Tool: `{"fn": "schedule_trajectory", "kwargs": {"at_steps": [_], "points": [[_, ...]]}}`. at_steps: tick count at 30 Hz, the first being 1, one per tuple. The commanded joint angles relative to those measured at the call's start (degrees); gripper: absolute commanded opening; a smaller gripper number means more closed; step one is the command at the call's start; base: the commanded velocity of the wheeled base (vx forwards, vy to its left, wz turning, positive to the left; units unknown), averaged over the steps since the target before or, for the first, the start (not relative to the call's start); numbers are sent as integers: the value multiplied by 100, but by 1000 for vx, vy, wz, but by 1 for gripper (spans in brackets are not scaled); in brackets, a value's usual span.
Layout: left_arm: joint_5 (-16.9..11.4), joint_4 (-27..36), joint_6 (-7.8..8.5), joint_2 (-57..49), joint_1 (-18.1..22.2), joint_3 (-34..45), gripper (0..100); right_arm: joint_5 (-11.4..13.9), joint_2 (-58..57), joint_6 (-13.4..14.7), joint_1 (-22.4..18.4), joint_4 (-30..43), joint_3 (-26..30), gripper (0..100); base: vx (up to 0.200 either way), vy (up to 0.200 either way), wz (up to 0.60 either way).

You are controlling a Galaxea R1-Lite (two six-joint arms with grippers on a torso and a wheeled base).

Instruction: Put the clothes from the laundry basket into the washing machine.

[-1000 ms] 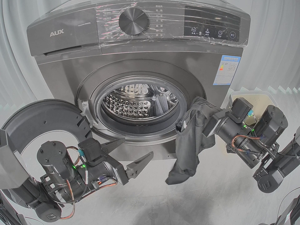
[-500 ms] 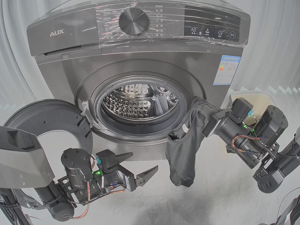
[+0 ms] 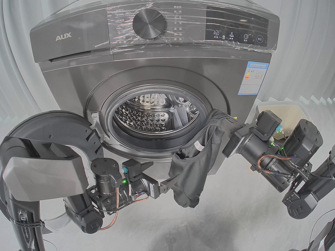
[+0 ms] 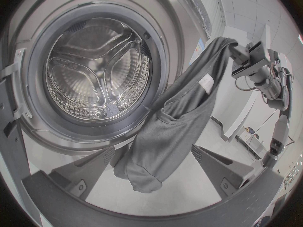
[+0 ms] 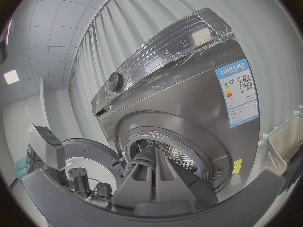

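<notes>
The right gripper (image 5: 153, 161) is clamped on the top bunch of a dark grey garment (image 3: 195, 161), holding it in front of the washing machine (image 3: 153, 63), just off the right rim of its round opening. The height appears chosen so the cloth clears the floor and can be swung into the drum (image 3: 153, 115).

The garment hangs down and across the lower right of the opening. None of it is inside yet. Its bottom fold sags below the machine's door ring. A small white label shows on the fabric.

The left gripper (image 3: 166, 169) sits low before the machine's front panel with its fingers spread wide. The garment's drooping end hangs between them. Whether they touch the cloth cannot be told. The position suggests it is there to gather the loose tail and help feed it in.

The machine's door (image 3: 52, 133) stands swung fully open to its left, which leaves the mouth free. The steel drum looks bare.

A pale laundry basket (image 3: 293, 112) stands on the floor just beside the machine's right flank. Its contents are hidden.

Machine and basket rest on a smooth, light grey floor (image 3: 226, 223). White pleated curtains (image 3: 307, 35) hang behind and to both sides of the machine. Clear film wraps its control panel.
</notes>
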Motion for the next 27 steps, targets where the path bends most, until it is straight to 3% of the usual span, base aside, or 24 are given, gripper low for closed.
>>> {"fn": "schedule_trajectory", "kwargs": {"at_steps": [1,2,5,10,15,27], "points": [[-93,-3,79,491,88,-398,100,-1,-9,-1,93,-3,11,0,0,0,0],[-295,-3,106,543,97,-512,100,-1,-9,-1,102,-3,11,0,0,0,0],[-559,5,123,605,97,-705,100,-1,-9,-1,119,-3,20,0,0,0,0],[-629,5,264,781,194,-1022,100,-1,-1,8,146,-3,37,0,0,0,0],[-884,5,308,860,194,-1206,100,-1,8,34,181,-3,37,0,0,0,0],[-972,5,545,1211,123,-1734,100,-1,34,61,181,-3,55,0,0,0,0]]}}
